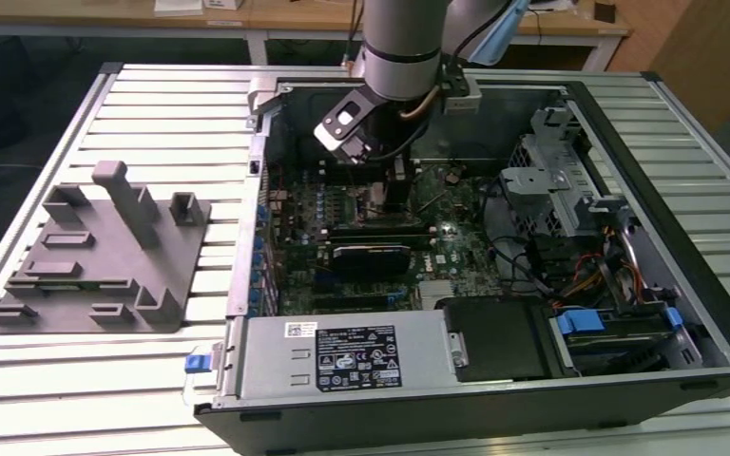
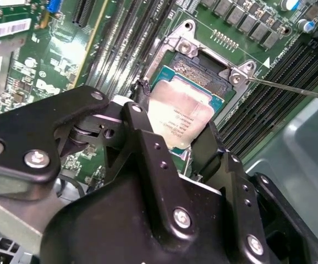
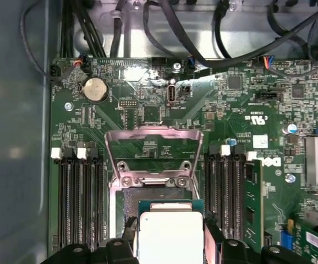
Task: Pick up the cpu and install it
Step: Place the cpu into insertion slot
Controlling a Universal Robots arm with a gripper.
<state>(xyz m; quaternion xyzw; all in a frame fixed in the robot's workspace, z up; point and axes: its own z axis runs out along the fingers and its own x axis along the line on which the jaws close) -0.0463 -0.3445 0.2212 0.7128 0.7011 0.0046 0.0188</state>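
On the slatted table (image 1: 149,104), to the exterior view's left of the open computer case (image 1: 707,275), stands a grey fixture block (image 1: 92,252), well apart from the work. Inside the case the arm (image 1: 399,52) reaches down over the green motherboard (image 1: 301,256) — its gripper (image 2: 173,118) clasps the cpu (image 2: 184,113) by two opposite edges, with a black finger (image 2: 136,110) on each side. In both wrist views the cpu hangs just over the near part of the socket (image 2: 198,69), whose metal cover (image 3: 113,157) is flipped open; whether the chip is seated I cannot tell. Memory slots (image 3: 79,203) flank the socket. Toward the case's side at the exterior view's right sit a metal drive cage (image 1: 555,180) and tangled cables (image 1: 568,275).
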